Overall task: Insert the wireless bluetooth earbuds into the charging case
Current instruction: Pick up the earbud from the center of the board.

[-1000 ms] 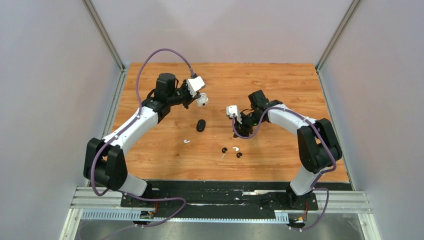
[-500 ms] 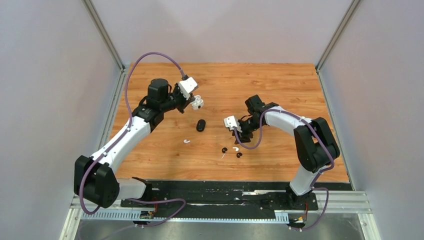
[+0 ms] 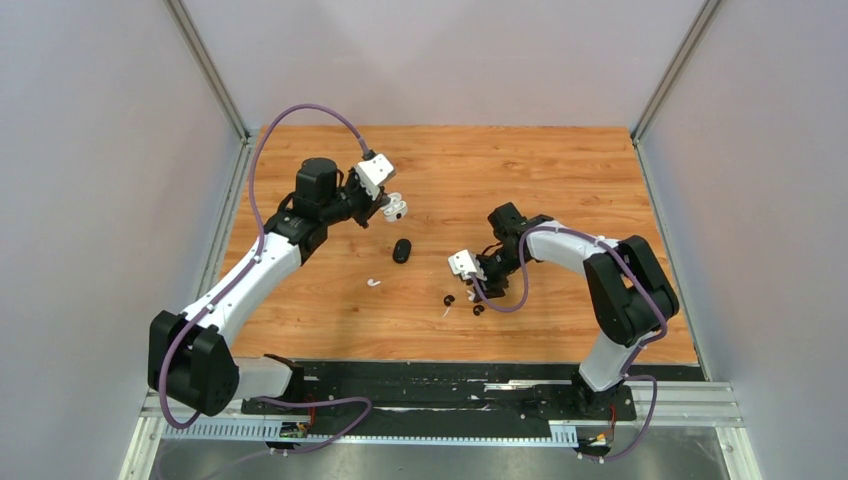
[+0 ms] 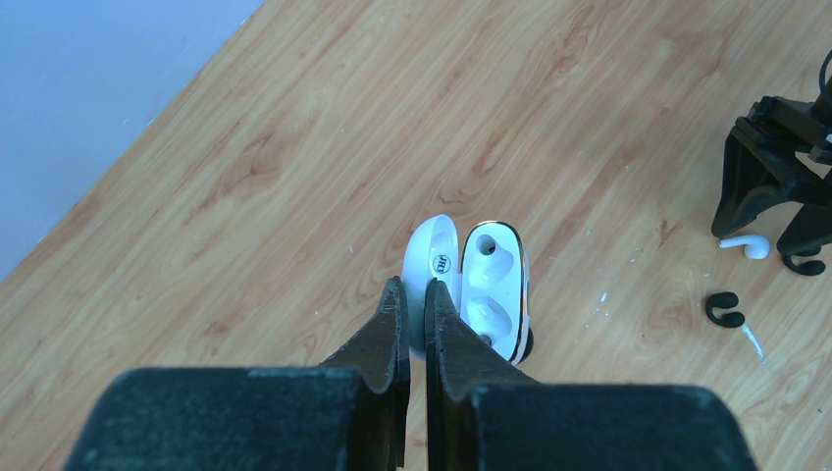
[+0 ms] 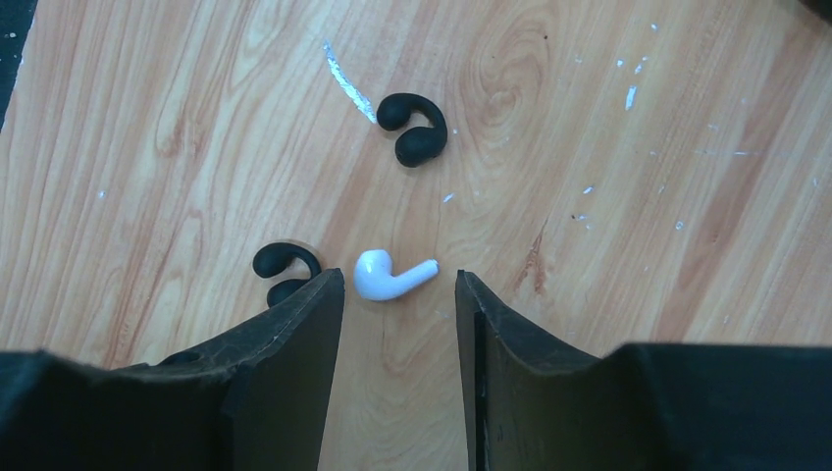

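Right gripper (image 5: 397,285) stands apart, straddling one white earbud (image 5: 390,276). A black earbud (image 5: 283,265) crowds one finger's outer edge, with open table (image 5: 638,196) beyond the other. Overhead, I can see that earbud. Left gripper (image 4: 412,299) clamps the open white case (image 4: 494,289).

You have bright, even overhead light on the wooden surface (image 3: 560,170); shadows are faint and soft. The left pincer (image 4: 413,287) and right pincer (image 5: 397,277) blur near the lens.

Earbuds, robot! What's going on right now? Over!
Left gripper shut on open white case. Right gripper open, straddling white earbud on table. Black earbud crowds the grasp.
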